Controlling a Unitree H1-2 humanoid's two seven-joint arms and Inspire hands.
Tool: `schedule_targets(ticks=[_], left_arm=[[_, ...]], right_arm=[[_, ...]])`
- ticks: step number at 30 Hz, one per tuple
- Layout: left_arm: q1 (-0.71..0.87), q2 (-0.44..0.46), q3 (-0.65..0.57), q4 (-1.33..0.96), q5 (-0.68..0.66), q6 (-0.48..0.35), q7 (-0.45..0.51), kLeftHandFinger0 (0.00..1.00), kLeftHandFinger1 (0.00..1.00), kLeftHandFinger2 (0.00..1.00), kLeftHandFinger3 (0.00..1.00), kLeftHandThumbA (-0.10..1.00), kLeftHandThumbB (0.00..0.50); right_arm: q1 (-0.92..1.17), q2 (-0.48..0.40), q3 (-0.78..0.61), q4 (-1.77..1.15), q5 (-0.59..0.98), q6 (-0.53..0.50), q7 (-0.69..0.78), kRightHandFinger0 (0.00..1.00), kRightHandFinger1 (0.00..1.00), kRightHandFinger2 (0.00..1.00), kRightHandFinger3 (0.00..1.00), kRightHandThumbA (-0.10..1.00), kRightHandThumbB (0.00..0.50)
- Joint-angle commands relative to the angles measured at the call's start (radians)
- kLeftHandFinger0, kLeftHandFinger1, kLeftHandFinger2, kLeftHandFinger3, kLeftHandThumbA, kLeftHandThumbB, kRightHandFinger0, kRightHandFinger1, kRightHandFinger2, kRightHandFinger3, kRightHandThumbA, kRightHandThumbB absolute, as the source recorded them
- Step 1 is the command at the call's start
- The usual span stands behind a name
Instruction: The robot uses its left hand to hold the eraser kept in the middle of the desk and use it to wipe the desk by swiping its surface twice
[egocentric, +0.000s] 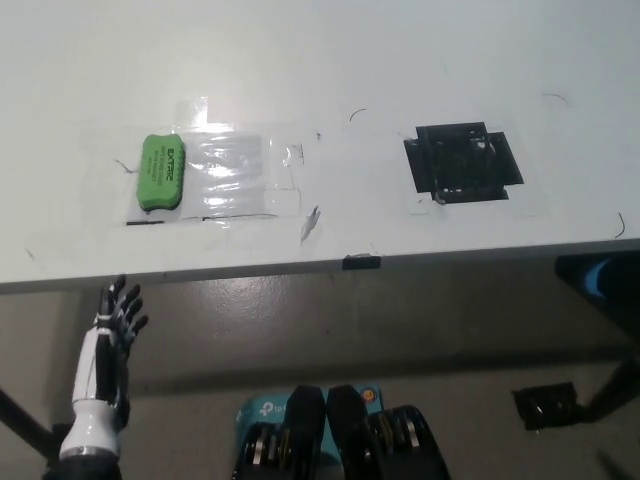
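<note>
eraser, a green block with dark lettering on its top, is lying flat in the upper left of the frame, on the white bench that is filling the whole upper half of the picture. it is sitting at the left end of a patch of clear shiny tape, touching or overlapping that patch's left edge, with its long side running up and down the frame. nothing is touching the eraser from above.

left hand, white at the forearm with dark fingers, is hanging in the lower left of the frame, below the bench's front edge and off its surface. its fingers are spreading apart and pointing toward the bench edge, and it is gripping nothing. it is sitting well apart from the eraser, almost straight below it in the picture.

right of centre in the upper half, a square of black tape is sticking to the bench, well apart from the eraser. a small black clip is sitting on the bench's front edge near the middle. a few thin dark marks are showing on the white surface. grey floor is showing below the bench. the right hand is not appearing anywhere in the frame.
</note>
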Motion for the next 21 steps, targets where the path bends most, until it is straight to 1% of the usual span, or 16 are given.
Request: schedule_targets(ticks=[1, 3, 4, 5, 7, 8, 9, 10, 11, 14, 15, 16, 17, 18, 20, 21], left_arm=[[0.018, 0.058, -0.035, -0.288, -0.061, 0.239, -0.077, 1.0, 1.0, 1.0, 1.0, 1.0, 0.38], [0.015, 0.064, -0.034, -0.376, -0.064, 0.282, -0.069, 1.0, 1.0, 1.0, 1.0, 1.0, 0.399], [0.007, 0.078, -0.033, -0.448, -0.07, 0.32, -0.07, 1.0, 1.0, 1.0, 1.0, 1.0, 0.41], [0.003, 0.082, -0.03, -0.48, -0.075, 0.337, -0.068, 1.0, 1.0, 1.0, 1.0, 1.0, 0.411], [-0.022, 0.109, -0.034, -0.524, -0.091, 0.337, -0.054, 1.0, 1.0, 1.0, 1.0, 1.0, 0.401], [-0.038, 0.125, -0.036, -0.532, -0.091, 0.337, -0.054, 1.0, 1.0, 1.0, 1.0, 1.0, 0.396], [-0.039, 0.135, -0.039, -0.536, -0.095, 0.337, -0.051, 1.0, 1.0, 1.0, 1.0, 1.0, 0.396], [-0.095, 0.16, -0.035, -0.525, -0.092, 0.337, -0.06, 1.0, 1.0, 1.0, 1.0, 1.0, 0.398], [-0.135, 0.177, -0.034, -0.509, -0.075, 0.337, -0.067, 1.0, 1.0, 1.0, 1.0, 1.0, 0.387], [-0.192, 0.222, -0.047, -0.458, -0.054, 0.337, -0.075, 1.0, 1.0, 1.0, 1.0, 1.0, 0.372], [-0.245, 0.244, -0.051, -0.416, -0.035, 0.337, -0.087, 1.0, 1.0, 1.0, 1.0, 1.0, 0.298], [-0.298, 0.261, -0.056, -0.365, -0.022, 0.337, -0.094, 1.0, 1.0, 1.0, 1.0, 1.0, 0.253], [-0.325, 0.272, -0.064, -0.334, -0.001, 0.329, -0.094, 1.0, 1.0, 1.0, 1.0, 1.0, 0.241], [-0.39, 0.295, -0.08, -0.258, 0.037, 0.311, -0.093, 1.0, 1.0, 1.0, 1.0, 1.0, 0.251], [-0.434, 0.309, -0.094, -0.201, 0.052, 0.293, -0.095, 1.0, 1.0, 1.0, 1.0, 1.0, 0.263], [-0.462, 0.325, -0.107, -0.172, 0.064, 0.301, -0.103, 1.0, 1.0, 1.0, 1.0, 1.0, 0.273]], right_arm=[[-0.013, -0.009, -0.006, -0.037, 0.012, 0.016, -0.018, 0.95, 0.94, 0.88, 0.91, 1.0, 0.101], [-0.019, -0.011, -0.006, -0.033, 0.01, 0.018, -0.018, 0.95, 0.94, 0.88, 0.91, 1.0, 0.099], [-0.017, -0.008, -0.008, -0.033, 0.011, 0.019, -0.021, 0.93, 0.92, 0.87, 0.9, 1.0, 0.129], [-0.013, -0.007, -0.009, -0.035, 0.013, 0.02, -0.021, 0.92, 0.92, 0.86, 0.89, 1.0, 0.137], [-0.006, -0.007, -0.006, -0.03, 0.01, 0.009, -0.018, 0.89, 0.89, 0.82, 0.85, 1.0, 0.208], [-0.004, -0.008, -0.004, -0.031, 0.007, 0.008, -0.017, 0.88, 0.89, 0.82, 0.85, 1.0, 0.183], [0.001, -0.007, -0.002, -0.032, 0.004, 0.008, -0.017, 0.88, 0.89, 0.82, 0.85, 1.0, 0.175], [0.0, -0.004, -0.004, -0.035, 0.007, 0.011, -0.019, 0.89, 0.91, 0.83, 0.87, 1.0, 0.144], [0.001, -0.003, -0.003, -0.037, 0.007, 0.011, -0.019, 0.89, 0.91, 0.83, 0.87, 1.0, 0.127], [0.013, -0.001, -0.006, -0.04, 0.012, 0.017, -0.018, 0.93, 0.92, 0.84, 0.89, 1.0, 0.126], [0.013, -0.002, -0.005, -0.041, 0.011, 0.017, -0.017, 0.92, 0.92, 0.85, 0.91, 1.0, 0.11], [0.022, -0.006, -0.004, -0.048, 0.007, 0.021, -0.015, 0.92, 0.92, 0.85, 0.91, 1.0, 0.102], [0.024, -0.007, -0.006, -0.047, 0.01, 0.021, -0.013, 0.93, 0.94, 0.86, 0.92, 1.0, 0.093], [0.024, -0.009, -0.008, -0.05, 0.011, 0.027, -0.013, 0.93, 0.94, 0.86, 0.92, 1.0, 0.096], [0.02, -0.011, -0.009, -0.051, 0.011, 0.035, -0.016, 0.93, 0.94, 0.87, 0.92, 1.0, 0.093], [0.021, -0.013, -0.008, -0.052, 0.01, 0.031, -0.015, 0.93, 0.94, 0.87, 0.92, 1.0, 0.097]])
